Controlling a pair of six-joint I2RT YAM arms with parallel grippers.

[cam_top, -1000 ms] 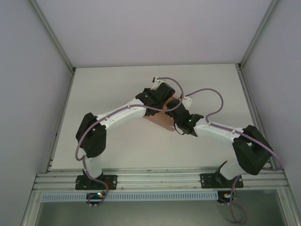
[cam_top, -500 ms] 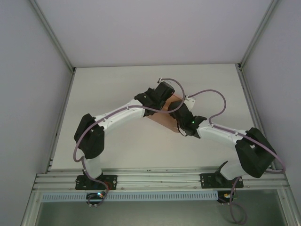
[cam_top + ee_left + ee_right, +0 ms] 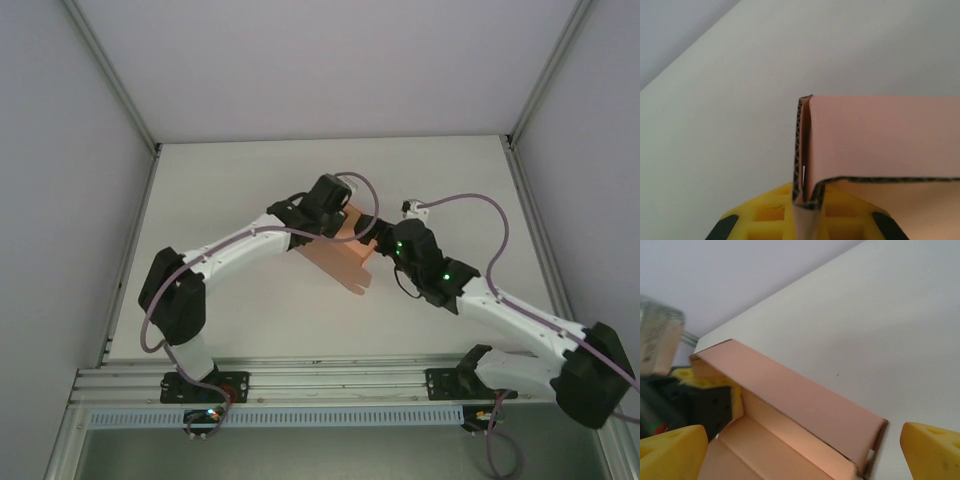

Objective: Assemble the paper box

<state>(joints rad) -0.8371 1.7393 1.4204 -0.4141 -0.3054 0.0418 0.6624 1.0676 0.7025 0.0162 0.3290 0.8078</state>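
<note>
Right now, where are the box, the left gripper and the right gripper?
box (image 3: 340, 260): top view, its pink panel.
left gripper (image 3: 806, 220): left wrist view, between its yellow fingers, at the clamped wall.
right gripper (image 3: 800, 452): right wrist view, midway between its open fingertips.

I'm reading nothing here: no lettering, label, brand or number on the paper box (image 3: 340, 257), and none anywhere else in my feeds.
</note>
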